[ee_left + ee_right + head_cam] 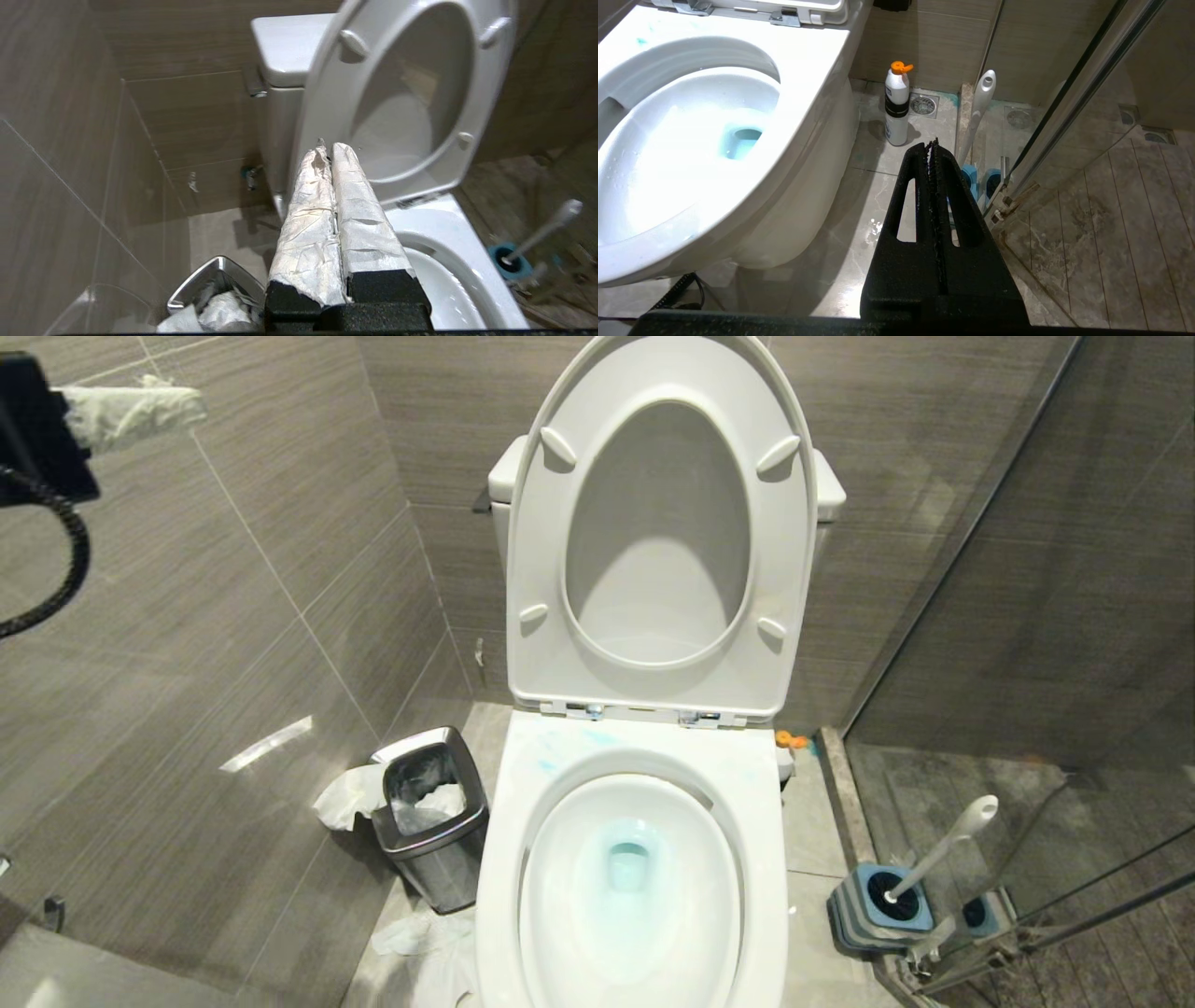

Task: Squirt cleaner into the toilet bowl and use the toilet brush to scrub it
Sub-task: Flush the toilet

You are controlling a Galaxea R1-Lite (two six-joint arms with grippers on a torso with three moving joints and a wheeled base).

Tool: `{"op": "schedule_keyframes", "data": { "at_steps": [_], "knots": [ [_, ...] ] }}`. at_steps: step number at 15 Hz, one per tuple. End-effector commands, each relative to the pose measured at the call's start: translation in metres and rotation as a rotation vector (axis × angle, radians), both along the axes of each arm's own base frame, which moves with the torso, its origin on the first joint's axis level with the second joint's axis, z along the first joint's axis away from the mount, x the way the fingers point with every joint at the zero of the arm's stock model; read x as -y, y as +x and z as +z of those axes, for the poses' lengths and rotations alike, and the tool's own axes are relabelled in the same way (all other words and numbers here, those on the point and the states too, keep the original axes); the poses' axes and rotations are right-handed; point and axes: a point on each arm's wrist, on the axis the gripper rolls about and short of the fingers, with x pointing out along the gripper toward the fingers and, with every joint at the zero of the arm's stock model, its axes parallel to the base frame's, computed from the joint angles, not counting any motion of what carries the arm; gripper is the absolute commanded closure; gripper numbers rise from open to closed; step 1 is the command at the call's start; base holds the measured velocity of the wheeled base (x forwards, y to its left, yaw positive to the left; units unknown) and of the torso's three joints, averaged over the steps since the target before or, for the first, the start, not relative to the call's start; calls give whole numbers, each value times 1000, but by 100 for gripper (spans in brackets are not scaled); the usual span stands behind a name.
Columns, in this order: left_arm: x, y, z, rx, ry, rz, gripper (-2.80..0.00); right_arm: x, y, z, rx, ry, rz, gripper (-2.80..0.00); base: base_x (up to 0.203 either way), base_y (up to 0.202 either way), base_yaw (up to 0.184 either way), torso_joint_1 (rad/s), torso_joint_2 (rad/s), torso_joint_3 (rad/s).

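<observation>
At the far left of the head view, high against the tiled wall, the left gripper point(187, 406) is hanging well above the floor, its paper-wrapped fingers point(308, 219) pressing flat together and gripping nothing. Below it, the steel waste bin point(431, 821) is standing just beside the toilet's left flank, with crumpled tissue point(347, 795) spilling over its side.

In the middle, the toilet bowl point(756, 803) is sitting with lid and seat point(653, 532) tipped up against the tank. The cleaner point(627, 863) is already tinting the water blue-green, with pale smears point(597, 739) lying on the rim near the hinges.

To the right, a white bottle with an orange cap point(896, 107) is standing on the floor by the bowl's base. Beyond it, the toilet brush point(943, 849) is leaning in its blue holder point(878, 910) next to the glass shower door point(1074, 663), its bristles hiding down inside. The right gripper point(934, 144) is pointing toward it from well short, its black fingers point(920, 186) meeting tip to tip and empty.

The brush is probably light and stiff, though the glossy handle may be slipping in a weak pinch. The flared upper end looks like the best place to clamp, since the flare should be stopping it sliding through. The bristles may be dripping once lifted.
</observation>
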Motion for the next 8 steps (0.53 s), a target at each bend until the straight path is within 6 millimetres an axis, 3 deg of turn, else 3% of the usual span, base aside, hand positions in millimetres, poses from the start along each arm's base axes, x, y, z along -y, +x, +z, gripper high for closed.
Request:
{"op": "schedule_keyframes", "data": {
  "at_steps": [1, 8],
  "knots": [
    [15, 59, -3, -45, 15, 36, 0, 0, 0, 0, -2, 0, 0, 0, 0, 0, 0, 0, 0, 0],
    [45, 160, -6, 113, -19, 81, 0, 0, 0, 0, -2, 0, 0, 0, 0, 0, 0, 0, 0, 0]
  ]
}}
